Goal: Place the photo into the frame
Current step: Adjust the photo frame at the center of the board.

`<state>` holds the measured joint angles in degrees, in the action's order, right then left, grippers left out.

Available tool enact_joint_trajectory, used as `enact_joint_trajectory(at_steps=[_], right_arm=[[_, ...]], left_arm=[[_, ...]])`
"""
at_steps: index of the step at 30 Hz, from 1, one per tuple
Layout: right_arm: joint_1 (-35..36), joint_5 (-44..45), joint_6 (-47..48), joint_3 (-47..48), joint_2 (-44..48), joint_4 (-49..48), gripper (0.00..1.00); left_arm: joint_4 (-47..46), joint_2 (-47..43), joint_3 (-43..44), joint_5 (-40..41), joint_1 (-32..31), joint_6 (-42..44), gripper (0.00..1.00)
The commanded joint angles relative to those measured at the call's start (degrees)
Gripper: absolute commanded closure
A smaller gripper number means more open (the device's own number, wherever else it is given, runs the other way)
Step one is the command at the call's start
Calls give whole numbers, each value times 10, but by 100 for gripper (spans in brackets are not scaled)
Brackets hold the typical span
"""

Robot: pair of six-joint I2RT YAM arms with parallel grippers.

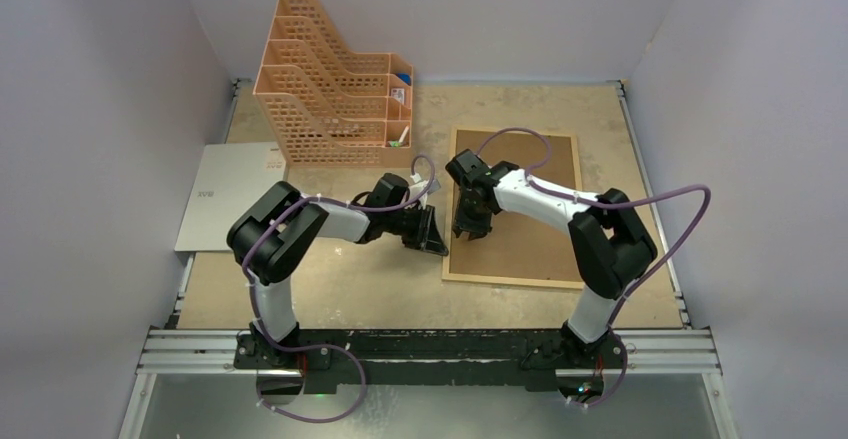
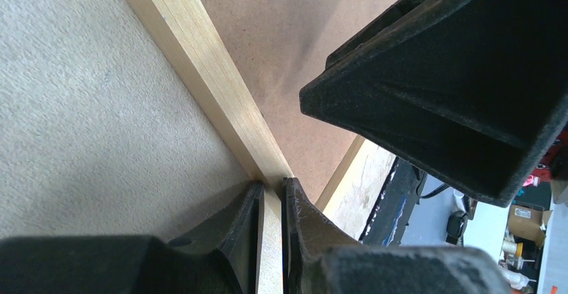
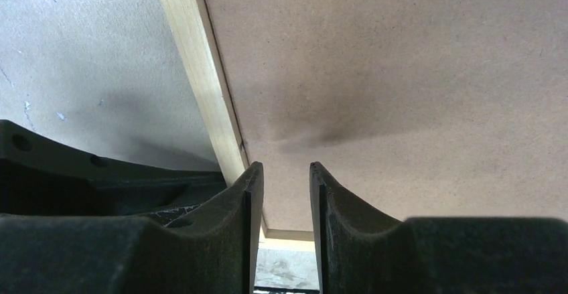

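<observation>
The frame [image 1: 510, 281], of thin light wood, lies flat on the table right of centre, and a brown backing board [image 1: 530, 229] fills it. The photo is hidden. My left gripper [image 1: 432, 234] is at the frame's left rail. In the left wrist view the rail [image 2: 194, 59] runs between its two fingers, so the gripper [image 2: 273, 185] is shut on it. My right gripper [image 1: 468, 227] hangs over the board just inside that rail. In the right wrist view it [image 3: 286, 170] is open with nothing between its fingers, above the board [image 3: 402, 73] and beside the rail [image 3: 201, 73].
An orange lattice file organizer [image 1: 330, 79] stands at the back left. A pale grey sheet [image 1: 225, 194] lies flat at the table's left edge. The two grippers are close together at the frame's left side. White walls enclose the table.
</observation>
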<state>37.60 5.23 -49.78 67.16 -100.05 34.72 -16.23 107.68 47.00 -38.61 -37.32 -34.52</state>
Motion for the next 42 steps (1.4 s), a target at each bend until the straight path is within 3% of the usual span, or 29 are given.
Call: enact_joint_trajectory(at_steps=[1, 13, 36, 42], right_arm=[[5, 22, 14, 3, -11, 14, 64], [5, -23, 30, -4, -33, -35, 55], [10, -30, 54, -32, -74, -46, 57], [10, -66, 72, -64, -41, -92, 58]], left_arm=[[73, 27, -17, 106, -10, 42, 93], [85, 29, -12, 118, -12, 51, 94], [103, 35, -3, 128, -12, 61, 95], [106, 39, -1, 129, -12, 62, 95]])
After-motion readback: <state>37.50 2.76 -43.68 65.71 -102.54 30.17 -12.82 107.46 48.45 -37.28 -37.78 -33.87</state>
